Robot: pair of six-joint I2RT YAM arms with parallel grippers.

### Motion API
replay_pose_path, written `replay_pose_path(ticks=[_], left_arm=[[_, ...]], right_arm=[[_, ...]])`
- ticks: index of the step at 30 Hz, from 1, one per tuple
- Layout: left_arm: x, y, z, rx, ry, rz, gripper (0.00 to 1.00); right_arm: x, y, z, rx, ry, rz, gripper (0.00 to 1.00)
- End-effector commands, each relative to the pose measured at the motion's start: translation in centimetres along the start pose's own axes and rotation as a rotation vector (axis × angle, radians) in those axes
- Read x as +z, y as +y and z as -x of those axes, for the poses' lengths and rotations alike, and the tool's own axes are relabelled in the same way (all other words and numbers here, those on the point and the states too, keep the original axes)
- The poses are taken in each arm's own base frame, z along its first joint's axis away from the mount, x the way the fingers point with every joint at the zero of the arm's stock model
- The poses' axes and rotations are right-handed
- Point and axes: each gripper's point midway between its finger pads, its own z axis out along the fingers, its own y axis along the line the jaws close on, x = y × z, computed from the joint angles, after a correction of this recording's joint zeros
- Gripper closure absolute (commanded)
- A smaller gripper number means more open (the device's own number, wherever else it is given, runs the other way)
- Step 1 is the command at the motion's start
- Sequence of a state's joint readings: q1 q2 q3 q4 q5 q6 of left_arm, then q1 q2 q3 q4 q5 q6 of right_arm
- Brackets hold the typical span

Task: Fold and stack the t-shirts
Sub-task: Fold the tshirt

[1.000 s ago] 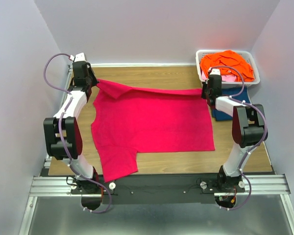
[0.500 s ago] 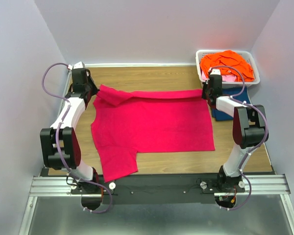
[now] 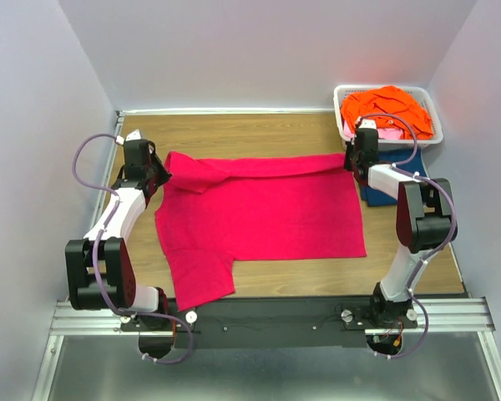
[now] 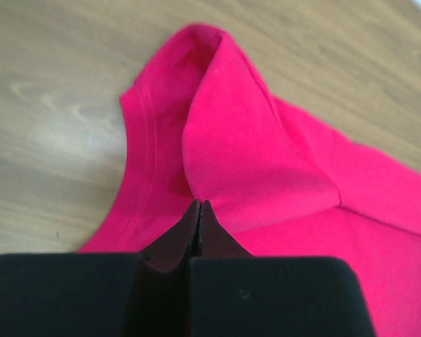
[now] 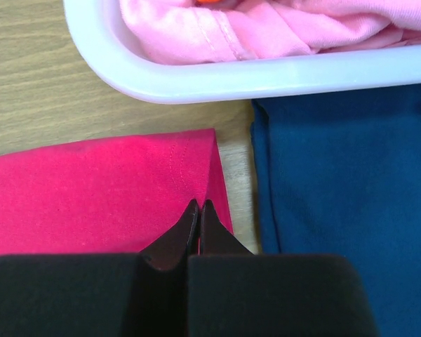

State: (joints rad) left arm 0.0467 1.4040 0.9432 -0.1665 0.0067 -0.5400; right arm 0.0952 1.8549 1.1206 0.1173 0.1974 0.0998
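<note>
Desk (image 3: 250, 134): pale wood, filling the middle of the top view between the two arm bases.
Magenta t-shirt (image 3: 259, 209): spread flat across the centre of the desk. Its far edge is doubled over toward the viewer into a narrow band, and one sleeve points to the lower left of the frame.
Basket (image 3: 359, 87): white plastic, in the upper right corner of the desk, just beyond the magenta shirt's right corner.
Orange t-shirt (image 3: 388, 109): heaped in the basket, on top.
Dark blue t-shirt (image 5: 337, 182): lying flat on the desk just beside the magenta shirt's right edge, with its far end against the basket.
Pale pink t-shirt (image 5: 266, 28): bunched in the basket under the orange one.
Left fingers (image 4: 196, 217): pressed together, pinching the folded cloth near the magenta shirt's collar at upper left.
Right fingers (image 5: 195, 214): pressed together on the magenta shirt's far right corner, close to the blue cloth.
</note>
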Motion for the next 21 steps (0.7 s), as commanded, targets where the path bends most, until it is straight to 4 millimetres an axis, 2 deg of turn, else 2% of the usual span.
replay_pose_path(ticks=[1, 6, 16, 21], left_arm=[[-0.8, -0.3, -0.4, -0.038, -0.006, -0.033, 1.0], [-0.4, 0.2, -2.3, -0.039, 0.035, -0.04, 1.0], [-0.6, 0.6, -2.9, -0.033, 0.048, -0.033, 1.0], [-0.7, 0.9, -4.0, -0.027, 0.079, -0.033, 1.0]], right_arm=[[0.8, -1.4, -2.3, 0.017, 0.066, -0.057, 0.99], [1.2, -1.5, -3.4, 0.021, 0.099, -0.062, 0.99], [2.0, -2.0, -5.2, 0.05, 0.159, -0.079, 0.99], [2.2, -1.8, -5.7, 0.049, 0.183, -0.066, 0.99]])
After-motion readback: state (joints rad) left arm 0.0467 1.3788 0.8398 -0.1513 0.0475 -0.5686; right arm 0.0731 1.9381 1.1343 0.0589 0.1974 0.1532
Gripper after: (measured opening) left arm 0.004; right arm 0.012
